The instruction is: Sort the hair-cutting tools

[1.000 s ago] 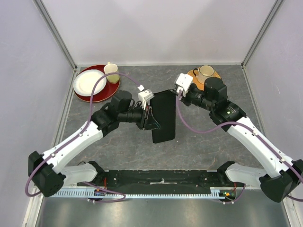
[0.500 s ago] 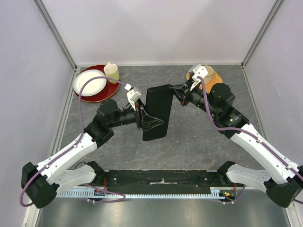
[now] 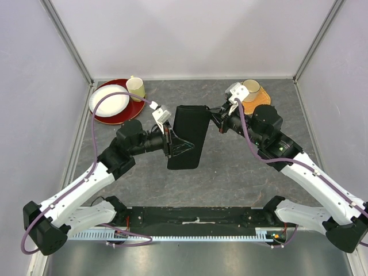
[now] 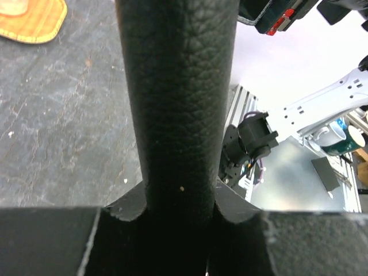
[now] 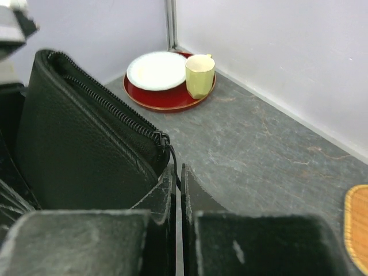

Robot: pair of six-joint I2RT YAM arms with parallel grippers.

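The black zip case (image 3: 187,135) is held up off the table between both arms. My left gripper (image 3: 172,144) is shut on the case's left edge, which fills the left wrist view (image 4: 178,86). My right gripper (image 3: 214,118) is at the case's far right corner. In the right wrist view it (image 5: 178,178) is shut on the zip pull (image 5: 174,156) at the end of the case's zip (image 5: 103,103). The scissors and combs are out of view in every frame.
A red tray (image 3: 123,112) with a white plate (image 3: 108,99) and a pale yellow cup (image 3: 135,87) sits at the far left. An orange mat (image 3: 260,99) with a cup (image 3: 250,88) sits at the far right. Pale walls close in three sides.
Both arms have raised the case and turned it. The left gripper has kept its hold throughout, and the right gripper has stayed at the far right corner.
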